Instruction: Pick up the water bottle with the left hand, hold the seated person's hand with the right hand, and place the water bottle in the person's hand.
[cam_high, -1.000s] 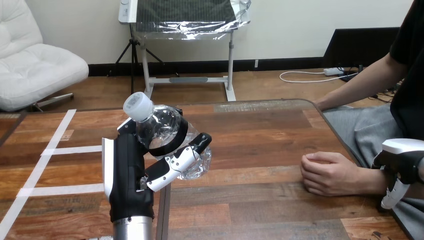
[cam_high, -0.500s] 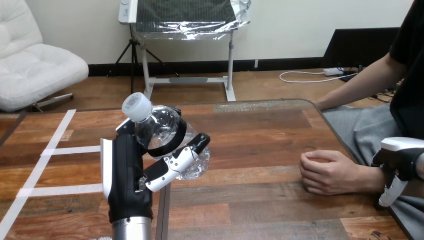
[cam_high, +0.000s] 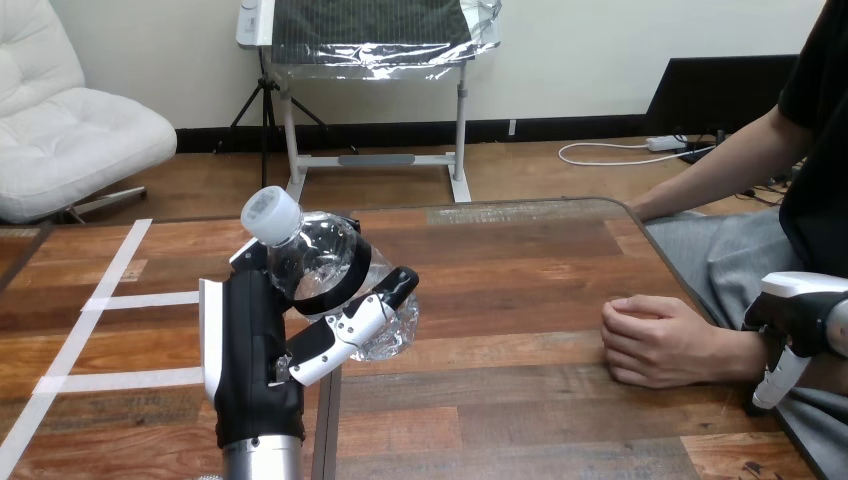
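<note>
Head view of the handover, with the bottle grasped and the receiving hand not yet secured. The left hand (cam_high: 255, 370) rises from the near edge of the tabletop (cam_high: 520, 280), left of its middle. It is clamped on the water bottle (cam_high: 320, 265), fingers and thumb curled round the clear body. The bottle is clear of the wood. Its long axis is tilted, with the white cap (cam_high: 271, 213) high and toward the far left corner and the base low and toward the right edge.

The person's hand (cam_high: 655, 342) rests on the tabletop close to the right edge, loosely closed with the knuckles facing the bottle. It is well apart from the bottle, straight off its base end across bare wood.

The right hand (cam_high: 795, 325) sits at the right edge just beside the person's wrist, and is by far the nearer of the two robot hands to it. Whether it is released or clenched cannot be told, nor whether it touches the wrist.

Judgement: the next move probably belongs to the right hand, which must take the person's hand. That hand will have to open, since a closed fist offers the bottle no seat. The left arm can then carry the bottle rightward, base leading.
</note>
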